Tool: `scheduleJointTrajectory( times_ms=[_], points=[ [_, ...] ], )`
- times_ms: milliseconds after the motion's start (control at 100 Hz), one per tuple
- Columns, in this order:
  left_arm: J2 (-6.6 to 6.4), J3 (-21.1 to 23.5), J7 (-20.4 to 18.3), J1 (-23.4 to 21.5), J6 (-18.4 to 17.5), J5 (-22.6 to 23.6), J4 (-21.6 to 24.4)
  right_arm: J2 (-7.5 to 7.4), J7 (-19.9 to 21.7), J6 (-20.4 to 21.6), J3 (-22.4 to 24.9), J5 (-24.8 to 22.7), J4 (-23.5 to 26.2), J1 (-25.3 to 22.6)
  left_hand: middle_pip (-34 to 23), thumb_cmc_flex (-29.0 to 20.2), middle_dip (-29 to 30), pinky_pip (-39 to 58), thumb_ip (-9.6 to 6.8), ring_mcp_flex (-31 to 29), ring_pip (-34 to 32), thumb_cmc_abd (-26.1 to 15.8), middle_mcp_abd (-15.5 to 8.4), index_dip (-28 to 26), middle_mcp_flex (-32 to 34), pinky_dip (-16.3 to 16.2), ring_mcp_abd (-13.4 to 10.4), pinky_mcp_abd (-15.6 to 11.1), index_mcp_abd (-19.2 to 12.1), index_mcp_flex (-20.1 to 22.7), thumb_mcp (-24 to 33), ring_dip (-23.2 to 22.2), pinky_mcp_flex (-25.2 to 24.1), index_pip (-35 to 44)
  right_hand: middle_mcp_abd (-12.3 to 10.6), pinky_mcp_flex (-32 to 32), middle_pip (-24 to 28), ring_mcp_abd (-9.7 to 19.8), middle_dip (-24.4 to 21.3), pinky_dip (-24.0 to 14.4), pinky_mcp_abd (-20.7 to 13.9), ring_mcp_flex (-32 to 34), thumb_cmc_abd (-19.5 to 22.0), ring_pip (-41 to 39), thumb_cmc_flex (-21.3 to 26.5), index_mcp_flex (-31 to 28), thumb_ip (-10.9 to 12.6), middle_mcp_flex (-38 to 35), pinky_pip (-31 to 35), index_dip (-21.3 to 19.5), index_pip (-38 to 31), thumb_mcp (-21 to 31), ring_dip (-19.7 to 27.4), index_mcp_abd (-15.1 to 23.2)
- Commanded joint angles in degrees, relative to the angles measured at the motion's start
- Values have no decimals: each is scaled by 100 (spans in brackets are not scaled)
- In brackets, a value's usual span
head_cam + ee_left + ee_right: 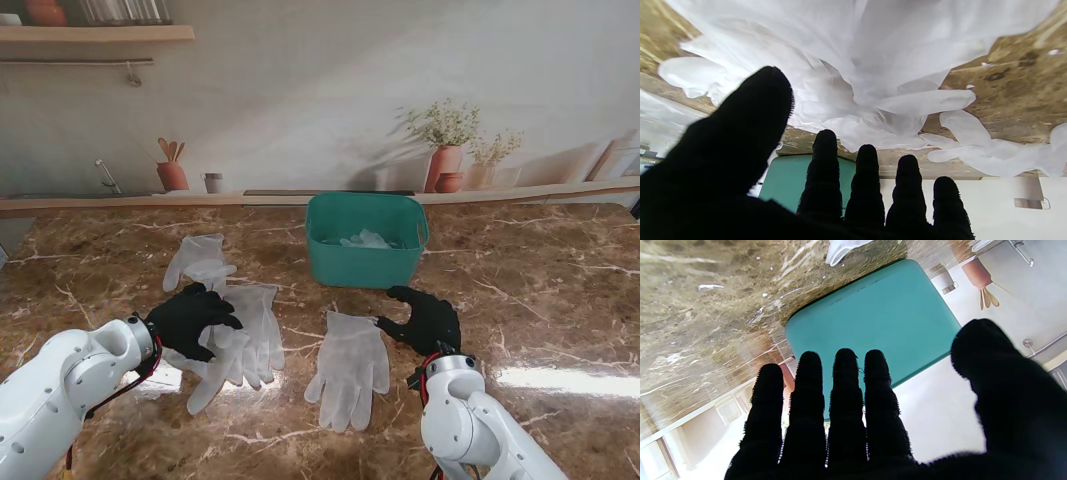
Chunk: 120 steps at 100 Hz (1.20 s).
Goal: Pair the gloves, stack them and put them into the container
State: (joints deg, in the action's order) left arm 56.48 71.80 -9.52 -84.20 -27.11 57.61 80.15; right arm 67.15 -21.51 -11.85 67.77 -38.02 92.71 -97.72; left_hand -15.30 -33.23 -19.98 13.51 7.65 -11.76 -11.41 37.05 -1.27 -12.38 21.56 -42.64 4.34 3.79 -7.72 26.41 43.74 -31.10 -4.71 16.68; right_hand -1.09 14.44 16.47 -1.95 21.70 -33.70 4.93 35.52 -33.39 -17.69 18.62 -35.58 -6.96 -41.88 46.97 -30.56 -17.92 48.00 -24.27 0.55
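Left hand [190, 315] over the pile of white gloves [240, 340] on the left, fingers [825, 173] spread, holding nothing. Right hand [428, 318] flat and spread too, empty, just right of a single glove [350, 368] on the brown table [540, 300]. Green container [366, 240] far back in the middle, some gloves already inside.

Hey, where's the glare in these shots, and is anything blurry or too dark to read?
Stand view: bright glare patch on the marble table right of the right hand. Both wrist views: the black fingers are featureless silhouettes, the thumbs soft; left wrist: white gloves nearly wash out.
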Motion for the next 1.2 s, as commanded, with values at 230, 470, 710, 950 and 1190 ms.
scheduleJointTrajectory(
  times_ms=[230, 470, 710, 950, 1190],
  points=[
    [88, -543, 461, 355, 206, 220, -488, -12, 212, 30, 21, 94, 55, -60, -206, 41, -197, -103, 45, 147, -114, -15, -148, -1912, -19, -242, -167, -141, -485, -255, 386, -136, -27, 2284, -27, -18, -78, 131, -43, 3, 2, 150, -3, 68, -170, -148, 207, -156, -134, 90, -115, 34, 118, 111],
    [134, -746, 621, 457, 489, 77, -640, -9, 213, 85, 37, 139, 46, -75, -246, 44, -205, -117, 22, 158, -200, -428, -97, -714, 114, -433, -154, -157, 60, -254, 256, -142, -27, 861, -31, 48, -56, 129, 0, -40, 10, 182, 28, 28, -235, -205, 194, -208, -74, 89, -157, 220, 81, 130],
    [145, -961, 498, 592, 534, -62, -630, -5, 202, 140, 46, 168, 31, -83, -219, -19, -181, -165, 12, 237, -179, -494, -77, -496, 53, -317, -164, -164, -193, -13, 165, -131, -13, 845, -22, 45, -50, 128, 26, -47, 21, 175, 17, 30, -234, -221, 179, -242, -72, 96, -172, 300, 72, 142],
    [156, -1044, 476, 639, 506, -135, -615, -1, 174, 153, 87, 170, 33, -112, -280, -1224, -211, -180, 299, 224, -212, -818, -126, -2431, 206, -168, -228, -222, -1186, 1137, -1075, -143, 12, 3661, -30, 43, -55, 125, 40, -52, 21, 174, 37, 31, -247, -213, 172, -248, -72, 106, -173, 348, 69, 144],
    [202, -627, 279, 306, 499, -517, -248, 6, 149, 184, 87, 197, 28, -115, -211, -1209, -144, -207, 232, 298, -182, -1366, -135, -1981, 216, -124, -277, -254, -1122, 1578, -1577, -110, 11, 3534, -33, 52, -63, 120, 46, -57, 17, 162, 67, 31, -278, -189, 174, -238, -64, 119, -161, 355, 67, 139]
  ],
)
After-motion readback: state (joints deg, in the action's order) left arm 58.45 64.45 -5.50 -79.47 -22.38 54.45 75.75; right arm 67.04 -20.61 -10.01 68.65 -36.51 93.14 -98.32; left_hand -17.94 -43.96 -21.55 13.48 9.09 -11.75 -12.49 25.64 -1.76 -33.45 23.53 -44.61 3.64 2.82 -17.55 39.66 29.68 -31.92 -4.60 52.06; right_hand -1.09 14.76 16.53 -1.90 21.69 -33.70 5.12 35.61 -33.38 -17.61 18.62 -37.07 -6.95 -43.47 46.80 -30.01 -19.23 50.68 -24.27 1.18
